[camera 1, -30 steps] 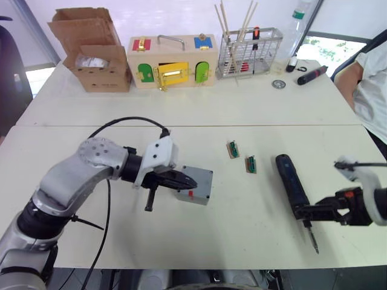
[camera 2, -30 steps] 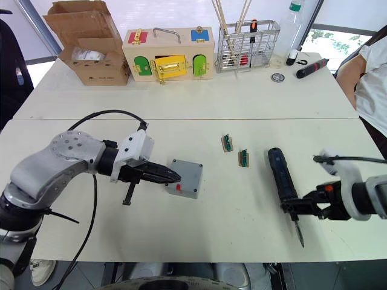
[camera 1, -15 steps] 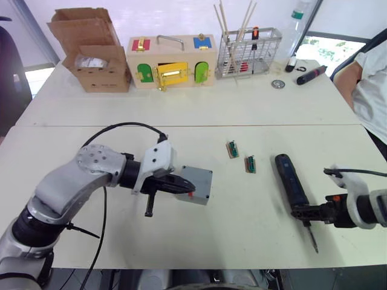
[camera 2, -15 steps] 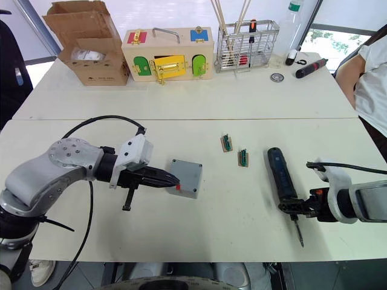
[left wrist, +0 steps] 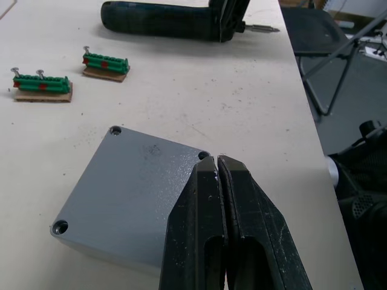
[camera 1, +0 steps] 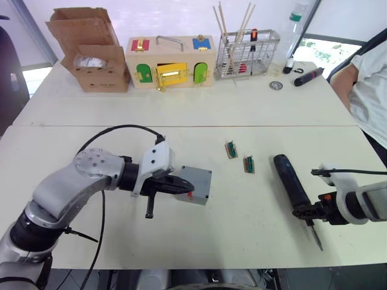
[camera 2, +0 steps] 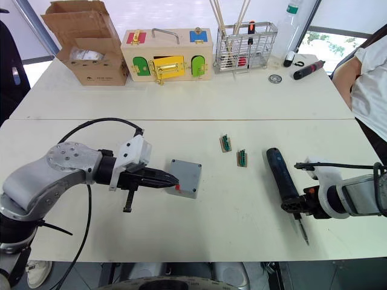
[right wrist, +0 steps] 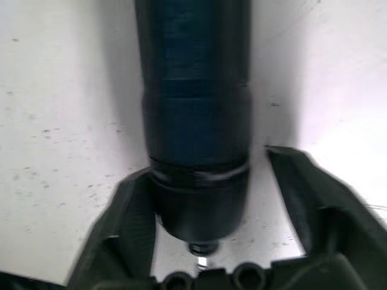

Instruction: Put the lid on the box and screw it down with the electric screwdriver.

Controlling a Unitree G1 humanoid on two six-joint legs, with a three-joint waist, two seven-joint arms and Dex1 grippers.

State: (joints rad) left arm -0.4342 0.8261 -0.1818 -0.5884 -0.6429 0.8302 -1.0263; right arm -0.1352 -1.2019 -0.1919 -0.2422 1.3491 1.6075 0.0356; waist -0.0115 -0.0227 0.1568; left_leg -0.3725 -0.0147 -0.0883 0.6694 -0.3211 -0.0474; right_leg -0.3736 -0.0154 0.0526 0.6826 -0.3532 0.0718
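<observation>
nearest the table's (camera 2: pixel 199 232) front edge, the right gripper (right wrist: pixel 205 199) is sitting with its fingers spread on either side of the bit end of the electric screwdriver (camera 2: pixel 280 179), which is lying flat. further in, the left gripper (left wrist: pixel 216 164) is hovering with its fingers pressed together over the near corner of the box (left wrist: pixel 130 193), whose lid (camera 2: pixel 185 175) is resting on top.

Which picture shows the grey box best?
The left wrist view: the box is close up, lid on, corner holes plain. In both eye views it looks small, and the left tool, shut, reaches over its near edge.
</observation>
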